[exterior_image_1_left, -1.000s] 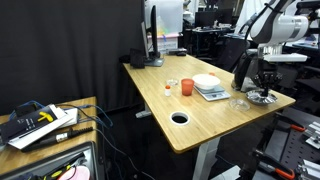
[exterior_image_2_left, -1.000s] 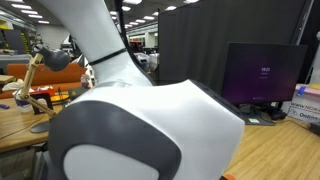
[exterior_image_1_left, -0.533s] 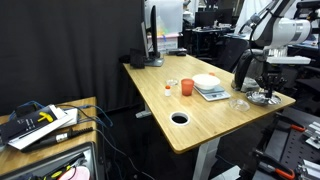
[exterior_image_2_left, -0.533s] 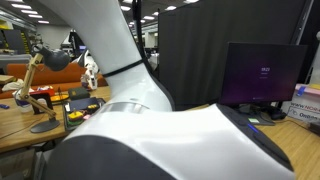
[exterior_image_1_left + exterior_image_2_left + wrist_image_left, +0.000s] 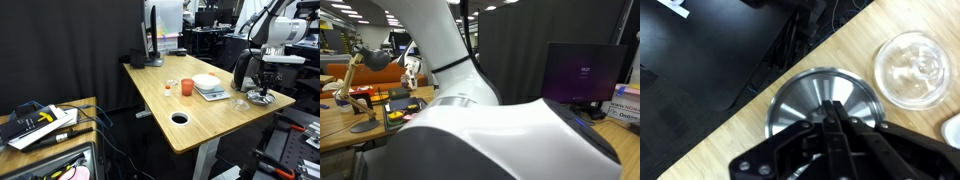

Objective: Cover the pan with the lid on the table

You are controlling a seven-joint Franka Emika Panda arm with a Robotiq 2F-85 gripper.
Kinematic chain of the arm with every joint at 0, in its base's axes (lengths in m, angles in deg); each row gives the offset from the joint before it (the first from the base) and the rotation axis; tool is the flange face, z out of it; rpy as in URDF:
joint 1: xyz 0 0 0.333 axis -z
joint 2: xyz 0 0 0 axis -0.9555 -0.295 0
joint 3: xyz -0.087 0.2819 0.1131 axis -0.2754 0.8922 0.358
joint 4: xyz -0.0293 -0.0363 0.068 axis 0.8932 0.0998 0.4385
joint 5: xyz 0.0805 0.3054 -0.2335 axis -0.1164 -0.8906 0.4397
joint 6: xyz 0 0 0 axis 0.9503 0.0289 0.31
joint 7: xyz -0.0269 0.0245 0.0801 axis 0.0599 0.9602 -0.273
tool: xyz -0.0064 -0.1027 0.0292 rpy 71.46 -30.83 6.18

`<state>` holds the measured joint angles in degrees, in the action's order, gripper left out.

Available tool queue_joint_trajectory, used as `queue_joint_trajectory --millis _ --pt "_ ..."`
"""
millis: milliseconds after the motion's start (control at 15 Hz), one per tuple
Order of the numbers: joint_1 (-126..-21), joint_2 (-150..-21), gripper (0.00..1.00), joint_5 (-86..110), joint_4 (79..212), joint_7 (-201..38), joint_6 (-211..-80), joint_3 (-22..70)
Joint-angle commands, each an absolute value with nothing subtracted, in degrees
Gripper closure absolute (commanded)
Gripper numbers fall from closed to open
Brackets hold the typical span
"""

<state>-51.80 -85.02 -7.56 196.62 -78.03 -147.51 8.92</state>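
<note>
The lid (image 5: 826,98) is a round shiny silver disc lying on the wooden table near its edge. It also shows in an exterior view (image 5: 262,98) at the table's far right end. My gripper (image 5: 832,122) stands right over the lid's centre, with its two black fingers pressed together where the knob sits. The knob itself is hidden by the fingers. In the exterior view the gripper (image 5: 263,90) is down at the lid. I cannot make out the pan apart from the lid; only a silver rim shows around the disc.
A small clear glass piece (image 5: 912,68) lies just beside the lid. A white bowl (image 5: 207,82) sits on a scale, with an orange cup (image 5: 186,88) beside it. There is a round hole (image 5: 180,118) in the tabletop. The table edge runs close to the lid.
The arm's body has shifted a little across one exterior view. The gripper stays low over the lid at the table's far end.
</note>
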Motion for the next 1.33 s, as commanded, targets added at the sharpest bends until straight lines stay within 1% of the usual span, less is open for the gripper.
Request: queue_joint_trajectory --millis 0,933,1000,1067,1200,1267 --pt "-50.8 -86.9 0.99 -10.9 194.1 -77.2 -147.3 10.4" --pt "-50.1 -89.5 0.99 -11.9 192.0 -77.5 -146.9 10.2" --pt "-50.0 -89.5 0.93 -12.0 191.8 -77.6 -146.6 10.2" --pt "-49.9 -89.5 0.7 -12.0 191.7 -77.5 -146.5 10.2" --pt "-49.8 -89.5 0.66 -11.9 191.6 -77.7 -146.4 10.1" --pt "-49.7 -89.6 0.61 -11.9 191.6 -77.6 -146.4 10.1"
